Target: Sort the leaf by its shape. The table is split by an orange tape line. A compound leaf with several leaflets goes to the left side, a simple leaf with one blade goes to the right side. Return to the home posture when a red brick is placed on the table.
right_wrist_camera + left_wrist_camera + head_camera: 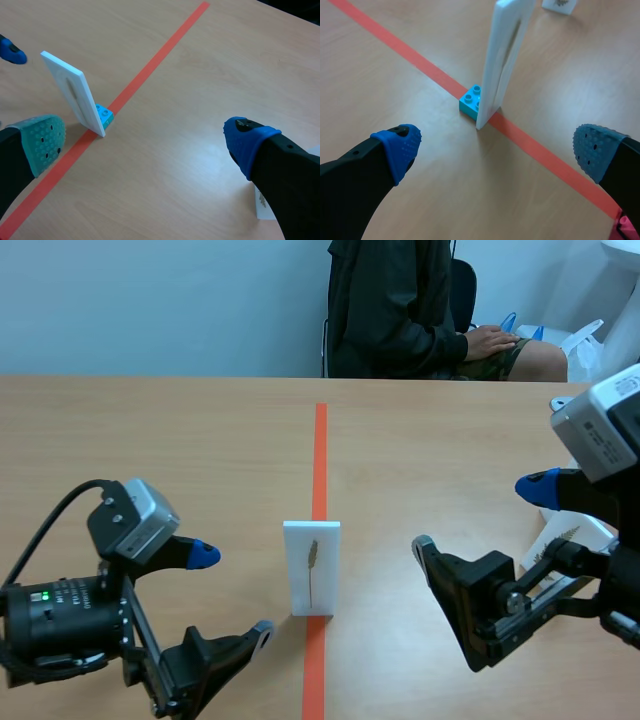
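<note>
Left gripper (232,592), right gripper (480,517) open; leaf card (311,567) upright on tape line (320,450).
Blade looks single: right gripper should pinch the card's edges squarely.

Seated person (392,312), black chair (463,288), wooden table (150,435)

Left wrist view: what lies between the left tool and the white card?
Only bare table lies between the left tool and the white card, as the left wrist view shows.
</note>
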`<state>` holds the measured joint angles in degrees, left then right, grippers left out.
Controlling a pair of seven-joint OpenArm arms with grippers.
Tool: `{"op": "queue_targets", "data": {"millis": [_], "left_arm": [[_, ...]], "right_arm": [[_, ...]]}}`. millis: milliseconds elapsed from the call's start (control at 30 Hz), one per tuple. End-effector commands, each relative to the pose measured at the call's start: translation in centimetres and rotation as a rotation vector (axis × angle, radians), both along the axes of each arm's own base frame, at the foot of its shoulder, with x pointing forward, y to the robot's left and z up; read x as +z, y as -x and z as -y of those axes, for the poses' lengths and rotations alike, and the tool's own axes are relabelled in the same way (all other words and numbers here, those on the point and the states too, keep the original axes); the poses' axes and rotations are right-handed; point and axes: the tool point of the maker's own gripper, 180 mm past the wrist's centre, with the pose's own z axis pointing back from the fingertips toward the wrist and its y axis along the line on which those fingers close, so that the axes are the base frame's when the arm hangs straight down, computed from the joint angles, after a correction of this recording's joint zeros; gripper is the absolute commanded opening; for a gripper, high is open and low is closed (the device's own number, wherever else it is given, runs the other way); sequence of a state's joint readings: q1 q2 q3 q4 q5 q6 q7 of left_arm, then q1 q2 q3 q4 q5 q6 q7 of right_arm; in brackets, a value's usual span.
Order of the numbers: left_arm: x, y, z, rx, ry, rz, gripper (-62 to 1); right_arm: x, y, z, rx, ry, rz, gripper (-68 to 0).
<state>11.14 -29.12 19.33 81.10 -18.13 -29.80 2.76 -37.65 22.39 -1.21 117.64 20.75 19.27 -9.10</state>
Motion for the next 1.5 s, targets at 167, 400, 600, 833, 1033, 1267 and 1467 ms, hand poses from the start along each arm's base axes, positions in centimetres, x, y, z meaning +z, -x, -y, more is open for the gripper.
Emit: {"op": "queue_targets", "data": {"millis": [167,400,600,833,1033,1267,1467], "left_arm": [[-0.4,-1.1,3.5,-0.055,0.058,0.037,1.4],[-1.8,-2.0,5.7,-0.093,0.067,0.052,1.4],[-2.4,-2.8,6.1,-0.067,0.099,0.061,1.4],[-2.8,-2.4,6.3,-0.076,0.119,0.058,1.4],[-2.7,-3.2,6.2,-0.030,0.109,0.087,-17.3],[-2.6,-4.0,6.4,0.021,0.102,0.114,-35.2],[-2.6,-4.4,6.2,0.042,0.092,0.125,-43.4]], "right_arm": [[0.8,-0.4,0.1,0.004,-0.001,0.033,0.4],[0.8,-0.4,0.1,0.004,-0.001,0.033,0.4],[0.8,-0.4,0.1,0.004,-0.001,0.033,0.4],[0.8,-0.4,0.1,0.004,-0.001,0.033,0.4],[0.8,-0.4,0.1,0.004,-0.001,0.033,0.4],[0.8,-0.4,0.1,0.004,-0.001,0.033,0.4],[0.8,-0.4,0.1,0.004,-0.002,0.033,0.4]]}}
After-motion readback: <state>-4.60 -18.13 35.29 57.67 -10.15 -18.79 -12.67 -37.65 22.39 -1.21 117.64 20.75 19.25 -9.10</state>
